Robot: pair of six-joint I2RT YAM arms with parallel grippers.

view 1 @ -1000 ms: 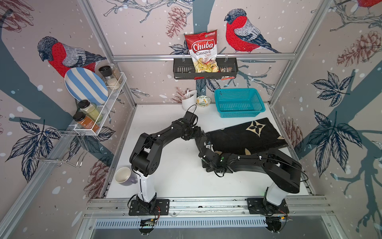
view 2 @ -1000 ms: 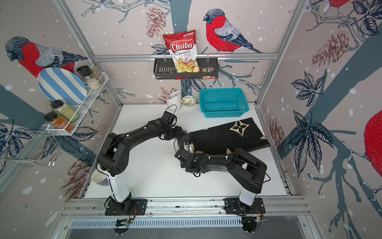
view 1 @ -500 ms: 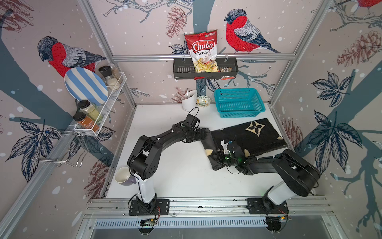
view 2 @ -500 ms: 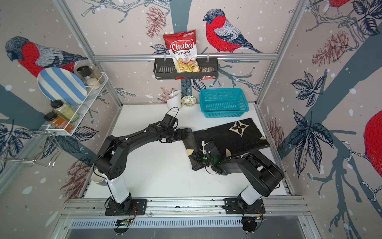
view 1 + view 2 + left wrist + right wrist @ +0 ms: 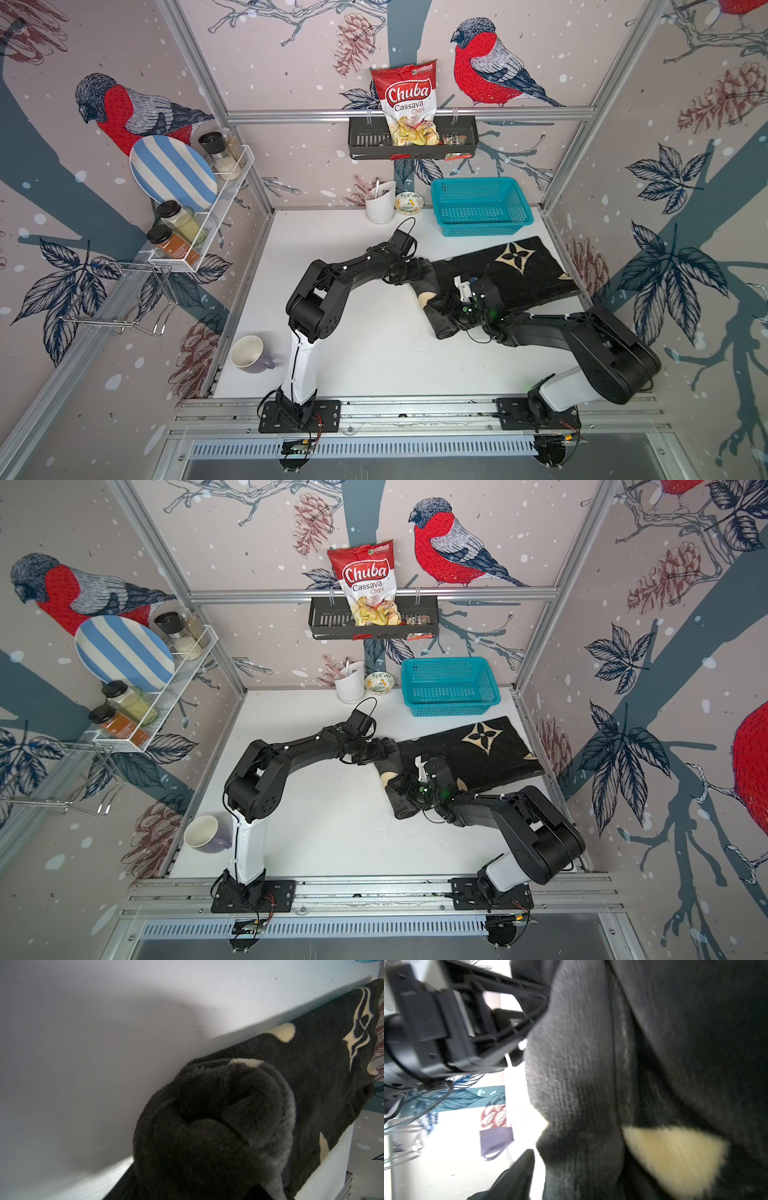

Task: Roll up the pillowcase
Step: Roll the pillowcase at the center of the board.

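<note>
Broadly, the tabletop (image 5: 365, 353) bears the black pillowcase (image 5: 519, 274) on its right side, near the teal basket (image 5: 482, 208), one edge rolled. Plush, limp and probably light, it wants holding at the roll's ends, where the left end effector (image 5: 409, 270) and right end effector (image 5: 446, 305) sit; both are partly open.

One pillowcase (image 5: 528, 278), one basket (image 5: 482, 230), one mug (image 5: 249, 353), one bowl (image 5: 409, 203), one striped plate (image 5: 170, 174), one chip bag (image 5: 409, 99), four jars (image 5: 183, 222), two arms (image 5: 332, 282).
</note>
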